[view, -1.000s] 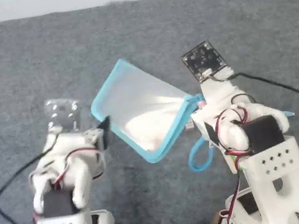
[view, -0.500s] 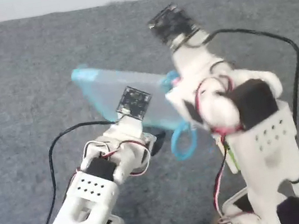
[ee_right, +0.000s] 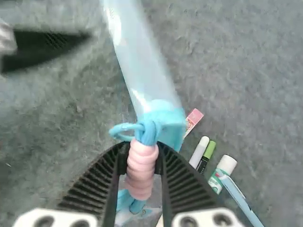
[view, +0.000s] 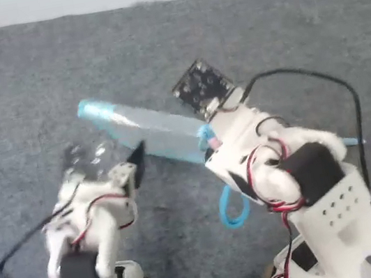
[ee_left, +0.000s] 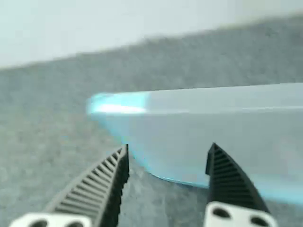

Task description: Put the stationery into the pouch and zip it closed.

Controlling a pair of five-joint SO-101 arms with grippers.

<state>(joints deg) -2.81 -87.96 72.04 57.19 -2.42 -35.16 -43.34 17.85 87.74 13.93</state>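
Note:
A translucent pouch (view: 145, 128) with blue trim hangs edge-on above the grey carpet. My right gripper (view: 209, 142) is shut on the pink zipper pull (ee_right: 140, 165) at the pouch's near end, and a blue cord loop (view: 232, 209) dangles below it. The left gripper (ee_left: 165, 161) stands open just short of the pouch's (ee_left: 213, 127) lower edge, with nothing between its fingers; in the high view this gripper (view: 131, 163) sits beside the pouch's middle. Pens (ee_right: 202, 153) and a green-and-white tube (ee_right: 220, 175) lie on the carpet under my right gripper (ee_right: 140, 149).
Grey carpet (view: 281, 32) covers the table, with open room at the back and left. A blue pen tip (view: 352, 142) pokes out beside the right arm. A pale wall runs along the far edge.
The pouch has turned from showing its broad face to edge-on and shifted left with the right gripper. The left arm swung in toward the pouch, then drew back to the left.

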